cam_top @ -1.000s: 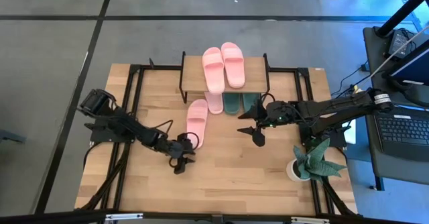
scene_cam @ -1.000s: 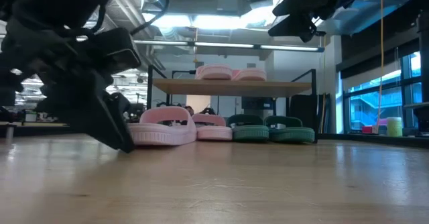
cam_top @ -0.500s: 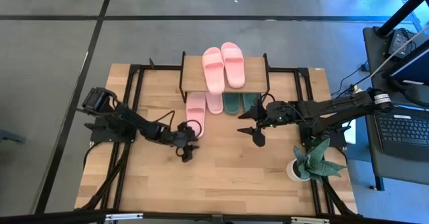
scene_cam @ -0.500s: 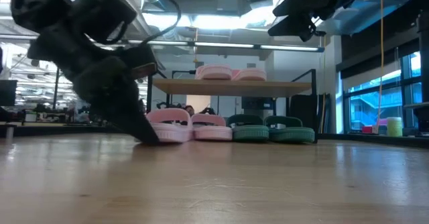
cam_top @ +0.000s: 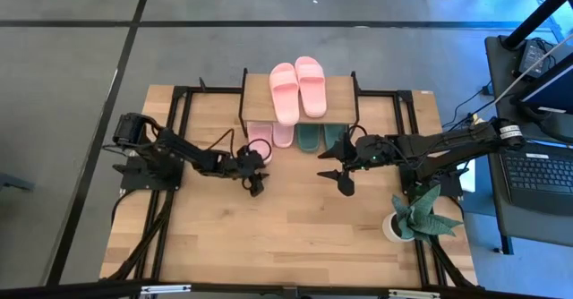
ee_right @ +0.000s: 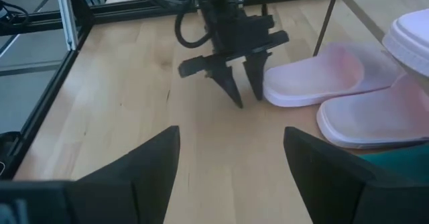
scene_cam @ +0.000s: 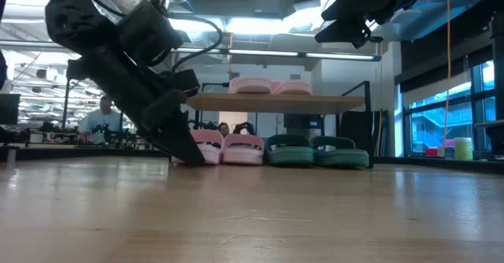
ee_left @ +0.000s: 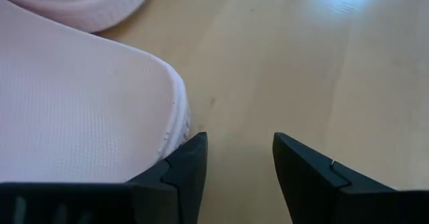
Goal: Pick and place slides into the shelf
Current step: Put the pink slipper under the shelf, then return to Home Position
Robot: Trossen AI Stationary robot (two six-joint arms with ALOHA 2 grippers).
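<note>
Under the shelf point(cam_top: 309, 109), a pink slide point(cam_top: 260, 139) lay leftmost on the table point(cam_top: 295, 227); the left hand point(cam_top: 254, 179) touched its heel, fingers parted, empty. Right hand point(cam_top: 338, 177) hovered open.

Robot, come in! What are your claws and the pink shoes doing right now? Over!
Left tool open, at pink slide heel under shelf. Right tool open, hovering. Nothing in the way.
</note>
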